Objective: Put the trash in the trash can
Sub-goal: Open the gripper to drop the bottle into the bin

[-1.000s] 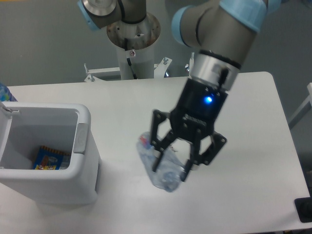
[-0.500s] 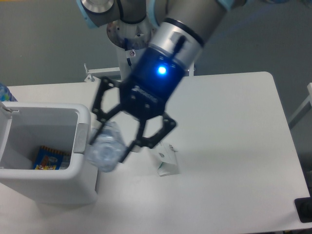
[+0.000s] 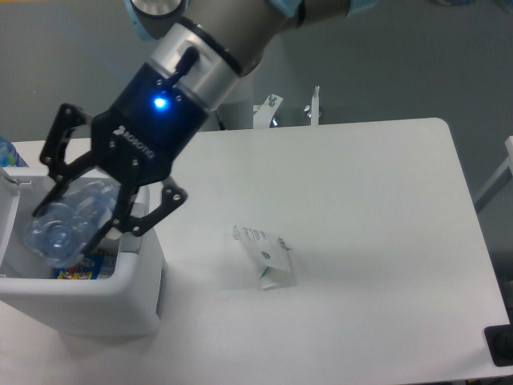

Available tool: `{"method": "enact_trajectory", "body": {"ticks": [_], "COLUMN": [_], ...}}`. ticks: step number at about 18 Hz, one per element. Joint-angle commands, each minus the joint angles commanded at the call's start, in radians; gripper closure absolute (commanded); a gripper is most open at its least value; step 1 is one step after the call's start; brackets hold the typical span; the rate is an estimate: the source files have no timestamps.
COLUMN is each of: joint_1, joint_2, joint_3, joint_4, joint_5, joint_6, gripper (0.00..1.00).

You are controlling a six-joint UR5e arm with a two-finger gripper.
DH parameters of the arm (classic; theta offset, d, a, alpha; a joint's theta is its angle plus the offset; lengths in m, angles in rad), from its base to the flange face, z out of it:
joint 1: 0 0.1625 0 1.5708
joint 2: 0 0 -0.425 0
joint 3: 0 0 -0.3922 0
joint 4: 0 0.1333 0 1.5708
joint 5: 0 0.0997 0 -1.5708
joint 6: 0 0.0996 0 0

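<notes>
At far left, the white rectangular plastic bin [image 3: 140, 281] holds a blue-orange snack wrapper [image 3: 76, 271]. Above its opening, the black two-finger gripper [image 3: 76, 220] has its jaws clamped on the crushed clear plastic bottle [image 3: 64, 224], positioned so that release should drop it inside. Well to the right, the flattened white paper carton with green print [image 3: 267, 254] lies on the white table [image 3: 385, 241], not yet collected.
</notes>
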Motion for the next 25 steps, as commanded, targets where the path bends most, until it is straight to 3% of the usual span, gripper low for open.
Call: {"method": "enact_trajectory", "body": {"ticks": [5, 11, 12, 14, 16, 17, 21, 25], "joint_1": [-0.026, -0.035, -0.035, -0.035, -0.035, -0.034, -0.023, 0.055], "joint_2": [-0.031, -0.011, -0.003, 0.014, 0.020, 0.020, 0.015, 0.015], "joint_3": [-0.003, -0.086, -0.103, -0.135, -0.150, -0.155, -0.156, -0.167], "joint_4": [0.022, 0.026, 0.026, 0.026, 0.026, 0.026, 0.026, 0.026], "joint_5": [0.009, 0.011, 0.011, 0.012, 0.012, 0.012, 0.015, 0.084], "joint_6": [0.003, 0.032, 0.038, 0.067, 0.084, 0.086, 0.086, 0.094], "gripper": [0.44, 0.41, 0.39, 0.22, 0.19, 0.10, 0.05, 0.00]}}
